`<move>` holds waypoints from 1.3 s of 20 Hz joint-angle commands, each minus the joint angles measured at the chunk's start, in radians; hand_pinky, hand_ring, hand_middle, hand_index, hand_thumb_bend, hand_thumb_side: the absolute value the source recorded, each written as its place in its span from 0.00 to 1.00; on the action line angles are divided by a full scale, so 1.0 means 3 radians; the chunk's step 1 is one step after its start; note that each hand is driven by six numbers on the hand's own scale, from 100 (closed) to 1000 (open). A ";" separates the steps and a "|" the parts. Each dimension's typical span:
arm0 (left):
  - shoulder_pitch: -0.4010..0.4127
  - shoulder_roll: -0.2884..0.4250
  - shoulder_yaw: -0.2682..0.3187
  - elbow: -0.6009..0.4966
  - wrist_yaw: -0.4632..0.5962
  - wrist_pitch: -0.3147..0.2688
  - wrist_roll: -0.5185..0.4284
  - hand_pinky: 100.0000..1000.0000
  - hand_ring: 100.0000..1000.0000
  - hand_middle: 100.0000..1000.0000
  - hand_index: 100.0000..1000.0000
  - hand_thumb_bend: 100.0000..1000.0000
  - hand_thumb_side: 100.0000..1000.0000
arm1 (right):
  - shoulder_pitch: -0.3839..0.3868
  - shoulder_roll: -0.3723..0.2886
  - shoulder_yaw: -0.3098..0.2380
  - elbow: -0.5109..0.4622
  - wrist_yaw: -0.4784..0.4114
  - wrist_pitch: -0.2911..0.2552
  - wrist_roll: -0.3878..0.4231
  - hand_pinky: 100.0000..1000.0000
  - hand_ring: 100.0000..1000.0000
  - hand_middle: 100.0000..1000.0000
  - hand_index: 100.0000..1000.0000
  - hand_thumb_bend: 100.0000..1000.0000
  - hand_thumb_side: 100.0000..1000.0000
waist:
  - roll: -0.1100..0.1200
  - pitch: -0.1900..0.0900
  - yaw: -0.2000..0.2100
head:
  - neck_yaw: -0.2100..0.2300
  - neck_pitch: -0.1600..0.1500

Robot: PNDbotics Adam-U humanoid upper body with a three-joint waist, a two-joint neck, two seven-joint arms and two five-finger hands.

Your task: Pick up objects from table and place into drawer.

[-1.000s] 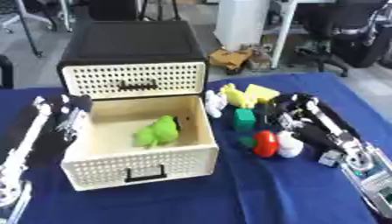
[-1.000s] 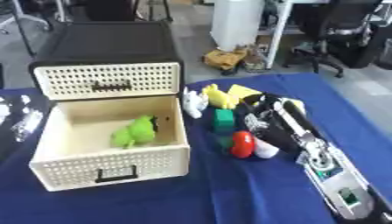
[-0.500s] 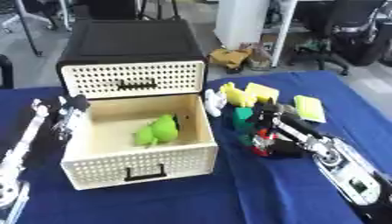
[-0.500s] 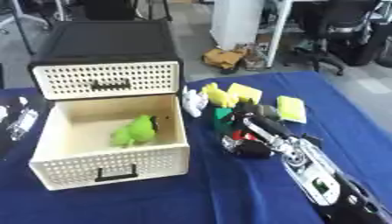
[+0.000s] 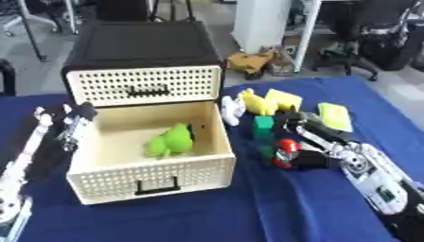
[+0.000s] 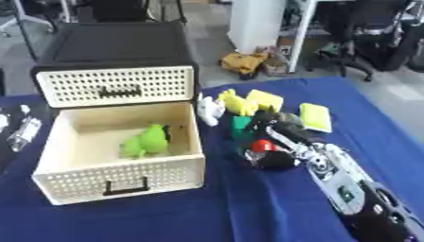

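Right hand [image 5: 308, 150] open around red object [image 5: 286, 147] — beside open drawer [image 5: 149, 177], green toy [image 5: 170, 141] inside

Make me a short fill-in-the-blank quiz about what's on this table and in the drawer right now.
1. The toy lying inside the open drawer is coloured ____.
2. The right hand is at a small object whose top is coloured ____.
3. The cloth covering the table is coloured ____.
4. The left hand shows beside the drawer's ____ wall.

Missing words: green; red; blue; left
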 commanded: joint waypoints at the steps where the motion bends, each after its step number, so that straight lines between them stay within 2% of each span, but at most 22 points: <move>1: -0.0036 0.0019 0.0039 -0.0039 -0.0017 -0.0005 -0.0005 0.00 0.00 0.00 0.66 0.14 1.00 | -0.0055 -0.0034 -0.0071 0.0088 0.0173 0.0013 -0.0038 0.78 0.90 0.88 0.88 0.00 0.66 | 0.0000 -0.0040 0.0003 | 0.0001 0.0011; 7: -0.0034 0.0014 0.0035 -0.0038 -0.0026 -0.0007 -0.0009 0.00 0.00 0.00 0.66 0.14 1.00 | -0.0051 0.0019 -0.0067 0.0314 0.0253 -0.0041 0.0037 0.78 0.91 0.90 0.90 0.00 0.76 | 0.0002 -0.0039 0.0010 | -0.0004 0.0009; 14: -0.0034 0.0014 0.0034 -0.0038 -0.0031 -0.0009 -0.0011 0.00 0.00 0.00 0.66 0.14 1.00 | -0.0053 0.0031 -0.0068 0.0357 0.0293 -0.0084 0.0082 0.78 0.91 0.90 0.90 0.00 0.76 | 0.0002 -0.0039 0.0012 | -0.0003 0.0009; 15: -0.0033 0.0014 0.0033 -0.0037 -0.0032 -0.0009 -0.0011 0.00 0.00 0.00 0.66 0.14 1.00 | -0.0054 0.0020 -0.0047 0.0364 0.0311 -0.0092 0.0096 0.81 0.92 0.92 0.91 0.00 0.77 | -0.0001 -0.0039 0.0017 | -0.0007 0.0007; 26: -0.0026 0.0007 0.0033 -0.0030 -0.0058 -0.0013 -0.0008 0.00 0.00 0.00 0.66 0.14 1.00 | -0.0036 0.0052 0.0034 0.0467 0.0883 -0.0271 0.0185 0.81 0.91 0.93 0.92 0.00 0.74 | -0.0007 -0.0035 0.0026 | -0.0007 0.0002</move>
